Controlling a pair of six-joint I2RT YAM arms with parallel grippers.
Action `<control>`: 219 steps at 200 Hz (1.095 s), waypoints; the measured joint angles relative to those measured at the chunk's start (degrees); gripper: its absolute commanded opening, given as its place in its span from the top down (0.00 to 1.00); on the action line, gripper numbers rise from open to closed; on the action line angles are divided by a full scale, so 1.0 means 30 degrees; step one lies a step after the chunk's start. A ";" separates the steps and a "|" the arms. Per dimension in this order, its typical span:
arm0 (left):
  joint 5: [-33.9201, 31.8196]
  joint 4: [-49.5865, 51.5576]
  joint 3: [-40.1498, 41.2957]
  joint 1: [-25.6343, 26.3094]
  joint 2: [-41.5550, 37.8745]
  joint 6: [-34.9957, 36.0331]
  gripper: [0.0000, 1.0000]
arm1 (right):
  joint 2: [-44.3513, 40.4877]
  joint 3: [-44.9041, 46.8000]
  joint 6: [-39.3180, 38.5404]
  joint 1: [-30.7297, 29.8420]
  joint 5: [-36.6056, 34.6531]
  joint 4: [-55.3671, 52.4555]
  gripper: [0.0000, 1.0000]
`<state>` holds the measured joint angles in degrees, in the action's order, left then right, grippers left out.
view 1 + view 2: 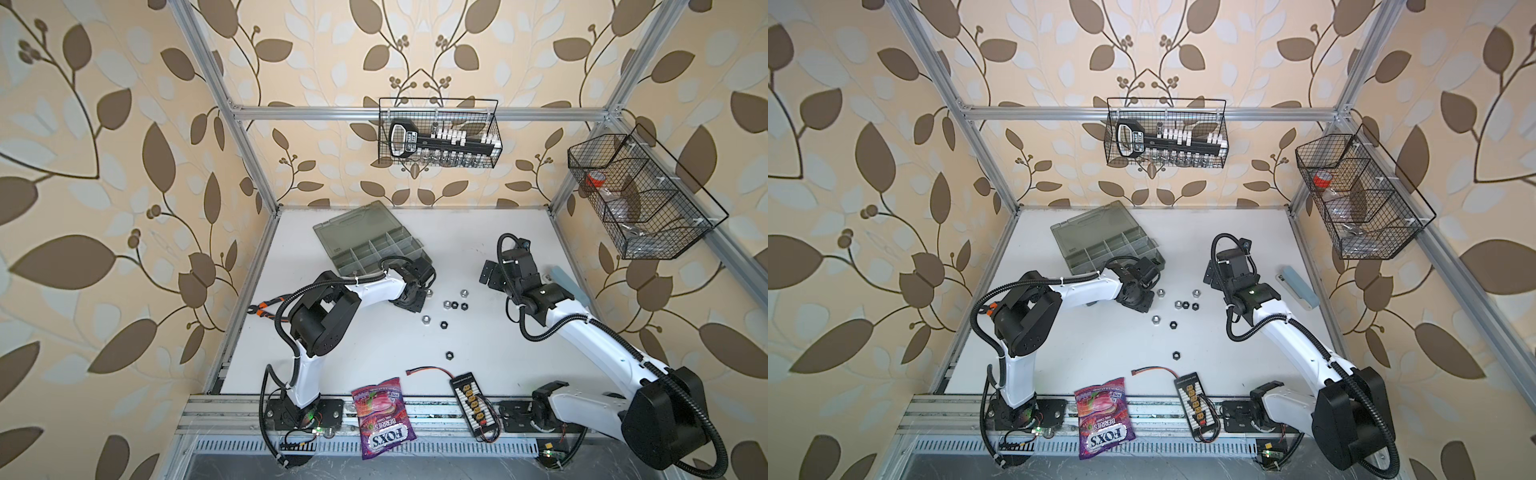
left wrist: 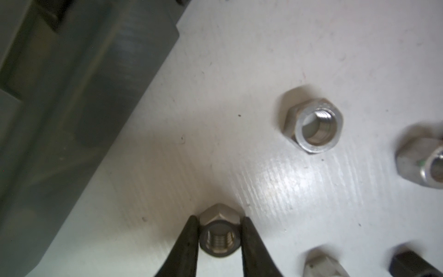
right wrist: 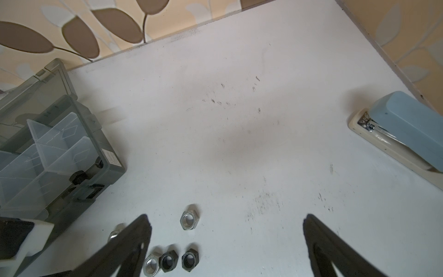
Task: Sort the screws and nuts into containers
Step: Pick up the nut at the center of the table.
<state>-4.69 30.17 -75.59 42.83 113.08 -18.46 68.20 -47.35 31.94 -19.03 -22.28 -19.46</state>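
Presently nut-picking: silver nut [image 2: 217, 239], low centre of the left wrist frame, near the organizer case [image 2: 72, 108], was clamped in the left gripper [image 2: 219, 219]. Next, I judged: lift, carry to a compartment. Right gripper [image 3: 226, 217] hung wide apart, empty. Loose nuts [image 1: 455, 305] counted: four silver, four black; dark pieces visible in the case.

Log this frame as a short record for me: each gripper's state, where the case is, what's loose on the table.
left gripper: closed on a silver hex piece, thread showing; nut or stubby bolt unclear
right gripper: open, empty, above the table
organizer case: lid open, far side of the table, close to the left gripper
loose nuts: several, silver and black, on the table between the grippers
other: stapler, candy bag
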 measured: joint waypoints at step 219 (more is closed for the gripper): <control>-0.2448 0.1807 0.0750 0.0022 -0.4561 -0.0481 0.87 | -0.0430 0.0058 0.0000 0.0066 -0.0007 0.0000 0.00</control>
<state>-12.03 35.59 -73.34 42.89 99.39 -19.90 66.92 -47.18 31.94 -18.83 -22.31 -19.46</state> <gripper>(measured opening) 0.243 0.996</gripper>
